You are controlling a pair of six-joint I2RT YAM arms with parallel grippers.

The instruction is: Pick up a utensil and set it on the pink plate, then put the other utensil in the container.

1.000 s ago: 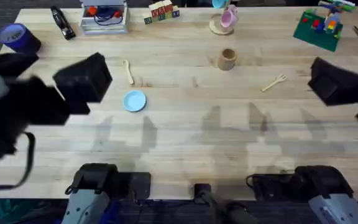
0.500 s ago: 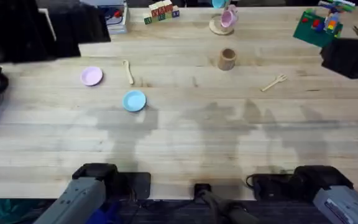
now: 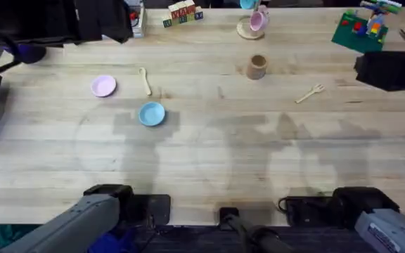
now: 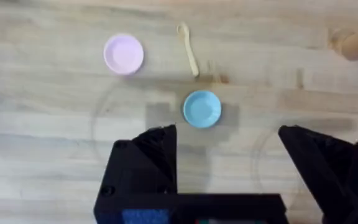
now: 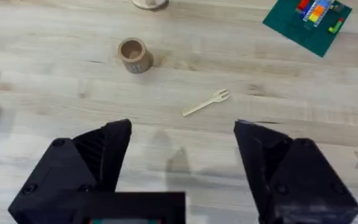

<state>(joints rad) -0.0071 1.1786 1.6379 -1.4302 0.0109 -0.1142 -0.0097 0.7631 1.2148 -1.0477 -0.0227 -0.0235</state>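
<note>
On the pale wooden table [image 3: 209,161], the small round light blue plate [image 3: 152,113] lies nearest the arm bases; beyond it, the small round pink plate [image 3: 103,86] and the pale wooden spoon [image 3: 145,80] lie apart. Further right, the pale wooden fork [image 3: 309,93] lies flat near the tan wooden cylindrical cup [image 3: 256,67]. The left pincer [image 4: 229,140] and right pincer [image 5: 182,140] both hang wide open, empty, above the table.

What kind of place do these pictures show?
Probably a robot test bench: a bare wooden table with two arm bases at its near edge, and toy-sized props such as a pink plate and wooden fork.
</note>
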